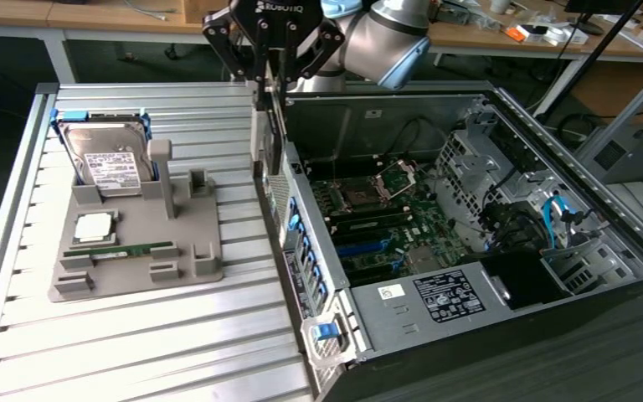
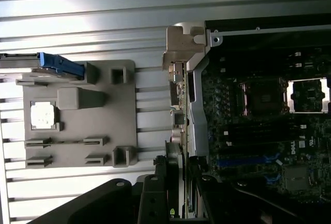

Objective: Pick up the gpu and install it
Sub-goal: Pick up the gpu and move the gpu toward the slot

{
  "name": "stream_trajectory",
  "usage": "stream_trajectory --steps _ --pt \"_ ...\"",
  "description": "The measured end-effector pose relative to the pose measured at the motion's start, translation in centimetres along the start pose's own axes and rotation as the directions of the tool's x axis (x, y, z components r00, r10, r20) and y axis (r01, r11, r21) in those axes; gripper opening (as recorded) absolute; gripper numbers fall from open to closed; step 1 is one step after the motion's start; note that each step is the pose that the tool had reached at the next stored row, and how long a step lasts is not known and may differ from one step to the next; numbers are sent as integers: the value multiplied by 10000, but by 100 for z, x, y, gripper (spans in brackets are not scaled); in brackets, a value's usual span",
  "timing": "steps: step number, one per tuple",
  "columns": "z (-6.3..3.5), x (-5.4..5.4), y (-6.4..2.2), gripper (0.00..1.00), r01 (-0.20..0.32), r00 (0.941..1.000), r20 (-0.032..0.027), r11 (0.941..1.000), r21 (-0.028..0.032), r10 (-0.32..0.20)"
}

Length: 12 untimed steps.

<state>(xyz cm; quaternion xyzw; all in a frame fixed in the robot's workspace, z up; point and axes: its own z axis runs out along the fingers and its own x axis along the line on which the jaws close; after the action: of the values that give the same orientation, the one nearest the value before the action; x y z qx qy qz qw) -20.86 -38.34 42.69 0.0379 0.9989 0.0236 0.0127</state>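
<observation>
A: On the exterior view's left, what's there?
B: A gray holder (image 1: pixel 131 280) with a hard drive (image 1: pixel 110 159) standing upright, a processor (image 1: pixel 95 224) and a memory stick (image 1: pixel 120 249) standing on its long edge.
A: And in the middle?
B: The gripper (image 1: pixel 272 82) is clamped on the gpu (image 1: pixel 265 126), held edge-on at the open computer case's (image 1: pixel 589 209) wall. The motherboard (image 1: pixel 383 226) lies to the right.

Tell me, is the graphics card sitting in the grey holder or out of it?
Out. The tool holds the graphics card on edge at the computer case's edge, apart from the grey holder.
</observation>
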Motion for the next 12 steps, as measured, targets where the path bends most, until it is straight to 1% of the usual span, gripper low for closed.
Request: stream_trajectory --steps 12 --pt "3 -106 8 27 -1 10000 1 10000 0 1"
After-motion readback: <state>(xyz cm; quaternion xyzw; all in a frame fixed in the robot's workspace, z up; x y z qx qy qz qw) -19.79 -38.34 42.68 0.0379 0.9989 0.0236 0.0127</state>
